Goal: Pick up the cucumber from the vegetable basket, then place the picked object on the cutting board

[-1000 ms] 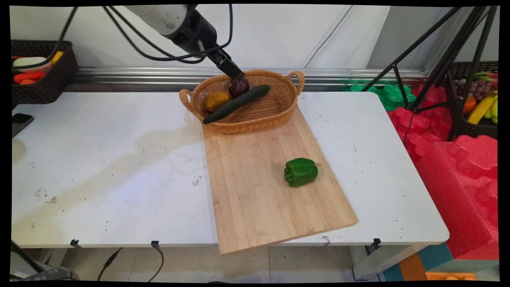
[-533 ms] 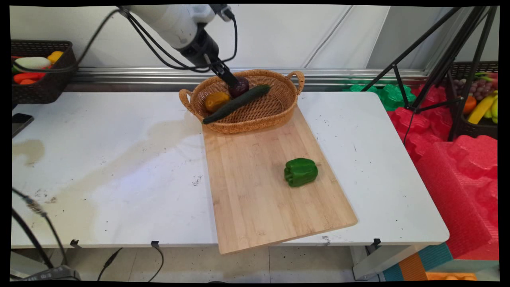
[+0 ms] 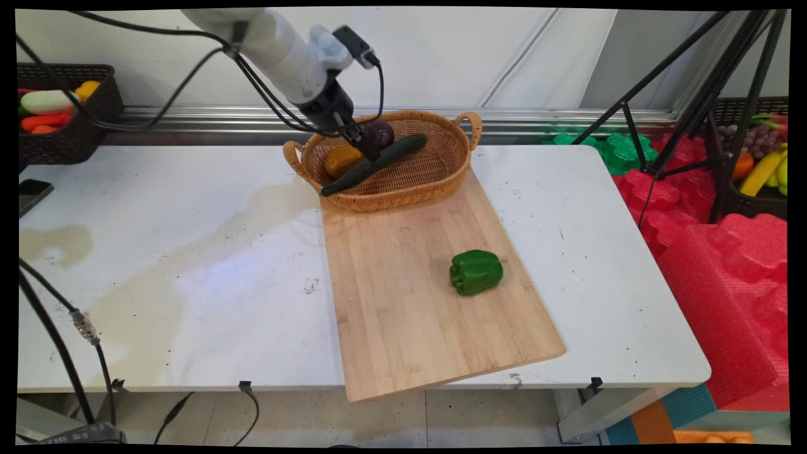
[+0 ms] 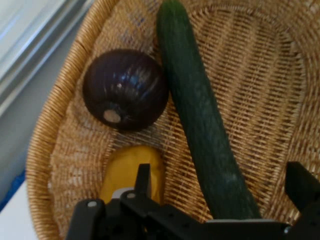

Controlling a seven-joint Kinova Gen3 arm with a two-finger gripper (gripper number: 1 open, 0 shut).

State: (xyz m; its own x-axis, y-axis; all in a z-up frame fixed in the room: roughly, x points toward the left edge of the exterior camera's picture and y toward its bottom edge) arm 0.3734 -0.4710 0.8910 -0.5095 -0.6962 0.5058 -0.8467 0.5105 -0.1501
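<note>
My gripper (image 4: pixel 220 192) is spread wide, straddling the cucumber (image 4: pixel 200 115), which lies diagonally in the wicker basket (image 3: pixel 441 180). A red onion (image 4: pixel 125 90) and a yellow fruit (image 4: pixel 131 172) lie beside it. The basket's near edge rests on the cutting board (image 3: pixel 410 302), which carries a green bell pepper (image 3: pixel 476 272) on the surface (image 3: pixel 189 265)

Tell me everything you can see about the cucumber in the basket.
The cucumber is long, dark green and faintly bumpy-skinned, lying whole and slantwise across the wicker basket. The purple onion touches one side, and one end rests over the basket's rim. The open end effector straddles its middle, fingers on either side.
</note>
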